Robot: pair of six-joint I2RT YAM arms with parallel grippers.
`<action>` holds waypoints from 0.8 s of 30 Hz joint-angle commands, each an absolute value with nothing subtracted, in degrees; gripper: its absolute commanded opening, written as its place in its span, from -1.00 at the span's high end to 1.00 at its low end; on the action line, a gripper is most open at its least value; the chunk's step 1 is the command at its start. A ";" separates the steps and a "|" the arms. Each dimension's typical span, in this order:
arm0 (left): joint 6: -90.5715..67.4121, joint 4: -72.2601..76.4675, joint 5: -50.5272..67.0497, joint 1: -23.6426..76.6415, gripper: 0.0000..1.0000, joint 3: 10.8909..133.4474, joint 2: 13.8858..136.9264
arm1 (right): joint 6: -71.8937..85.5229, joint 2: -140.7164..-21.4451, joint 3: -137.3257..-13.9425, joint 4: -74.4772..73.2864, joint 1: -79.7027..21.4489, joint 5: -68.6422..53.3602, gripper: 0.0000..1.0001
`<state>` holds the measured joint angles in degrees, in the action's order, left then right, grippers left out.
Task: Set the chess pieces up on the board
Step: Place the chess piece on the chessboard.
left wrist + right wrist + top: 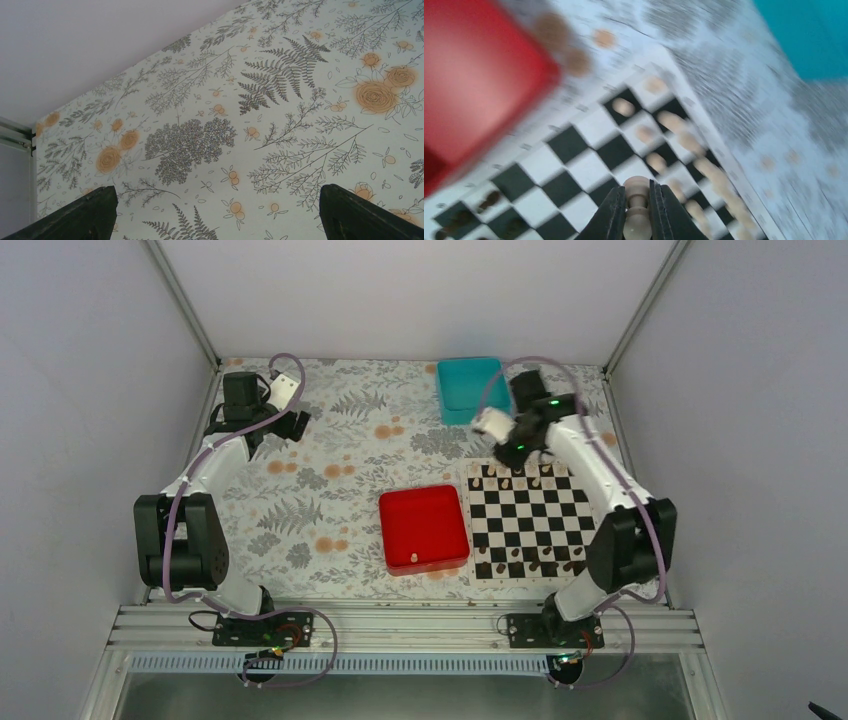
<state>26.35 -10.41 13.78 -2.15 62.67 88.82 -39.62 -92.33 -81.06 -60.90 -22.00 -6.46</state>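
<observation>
My left end effector (215, 220) hangs over the bench (250, 125), fingers apart. One pale piece (414, 559) lies in the red tray (423, 515). Pale pieces (505, 481) line the board's (530, 525) far rows. My right end effector (637, 205) is clamped on another piece (636, 186) above them. I judge we're nearly done.

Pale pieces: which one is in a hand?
The piece clamped in the right hand, over the board; the others stand on its squares or lie in the red tray, ungripped.

Black-and-white checkered board (527, 520), pale cream chess pieces (505, 483), red tray (423, 520), teal tray (468, 390), fern-and-rose patterned tablecloth (330, 470)
</observation>
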 commanded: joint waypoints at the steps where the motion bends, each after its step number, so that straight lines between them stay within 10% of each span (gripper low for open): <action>1: 26.12 -10.34 15.10 -2.46 -1.00 63.52 88.44 | -46.27 -90.05 -83.88 -66.14 -8.94 -7.49 0.83; 24: 26.19 -10.02 15.01 -2.39 -1.00 63.29 88.29 | -50.92 -108.64 -78.44 -54.90 14.15 -7.63 0.77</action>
